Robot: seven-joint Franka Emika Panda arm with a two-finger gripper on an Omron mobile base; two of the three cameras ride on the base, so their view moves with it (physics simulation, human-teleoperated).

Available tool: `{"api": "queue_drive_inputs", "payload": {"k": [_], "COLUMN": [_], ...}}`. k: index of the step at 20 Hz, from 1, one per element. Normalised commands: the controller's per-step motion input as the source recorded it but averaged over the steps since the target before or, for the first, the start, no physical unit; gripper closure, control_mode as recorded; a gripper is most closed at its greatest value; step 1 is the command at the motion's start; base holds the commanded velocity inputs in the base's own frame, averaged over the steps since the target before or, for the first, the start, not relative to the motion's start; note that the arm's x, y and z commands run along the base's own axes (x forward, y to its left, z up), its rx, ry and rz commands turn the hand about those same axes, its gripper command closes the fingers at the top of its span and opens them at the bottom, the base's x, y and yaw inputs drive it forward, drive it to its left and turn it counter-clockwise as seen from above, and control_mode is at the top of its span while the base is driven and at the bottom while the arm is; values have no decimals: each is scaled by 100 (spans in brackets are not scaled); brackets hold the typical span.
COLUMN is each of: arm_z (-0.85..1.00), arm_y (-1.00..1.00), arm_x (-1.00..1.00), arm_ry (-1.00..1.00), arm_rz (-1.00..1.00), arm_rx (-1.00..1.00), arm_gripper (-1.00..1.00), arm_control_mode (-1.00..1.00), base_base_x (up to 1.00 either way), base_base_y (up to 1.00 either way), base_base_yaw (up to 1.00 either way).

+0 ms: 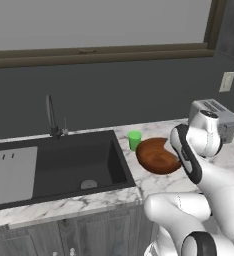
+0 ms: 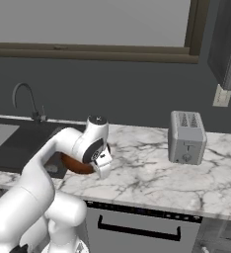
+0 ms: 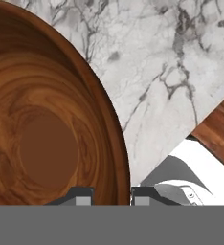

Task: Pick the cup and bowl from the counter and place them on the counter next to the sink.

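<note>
A: What's the biggest thing here?

B: The white marble counter with grey veins (image 1: 159, 187), running over dark grey wood cabinets (image 1: 64, 235). Sunk into it on the left is the black rectangular sink (image 1: 74, 167) with a round drain, a flat grey drainboard (image 1: 11, 172) and a dark curved faucet (image 1: 51, 117) at the back.

A: And the arm?

B: The white arm with dark joints (image 1: 204, 165) bends over the counter just right of the sink. In the right base view it reaches across to the same spot.

A: Where's the bowl?

B: The wide, round, reddish-brown glossy wooden bowl (image 1: 156, 156) is held above the marble just beside the sink's right edge, partly behind the arm's wrist. A silver two-slot toaster (image 2: 187, 137) stands well apart to the right, near the wall.

A: The cup?

B: The small bright green tumbler (image 1: 134, 140) stands upright on the counter, just behind the bowl's left edge and near the sink's back corner.

A: Is the gripper holding anything?

B: Yes. In the hand view the two-finger gripper (image 3: 112, 195) straddles the bowl's rim, one dark tip inside and one outside, clamped narrowly on the wall.
</note>
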Motion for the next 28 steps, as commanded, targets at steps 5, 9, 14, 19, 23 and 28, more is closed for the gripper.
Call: {"api": "queue_drive_inputs", "payload": {"k": [5, 9, 14, 19, 23, 28], "arm_z": [-3, -5, -14, -20, -19, -22], "arm_y": [0, 0, 0, 0, 0, 0], "arm_x": [0, 1, 12, 30, 35, 22], "arm_ry": [0, 0, 1, 3, 3, 4], "arm_rz": [1, 9, 5, 1, 0, 0], "arm_rx": [0, 0, 0, 0, 0, 0], "arm_gripper": [100, 100, 100, 100, 100, 100], "arm_control_mode": [-100, -100, -100, -100, -100, -100], "base_base_x": [0, 0, 0, 0, 0, 0], "base_base_y": [0, 0, 0, 0, 0, 0], "base_base_yaw": [0, 0, 0, 0, 0, 0]}}
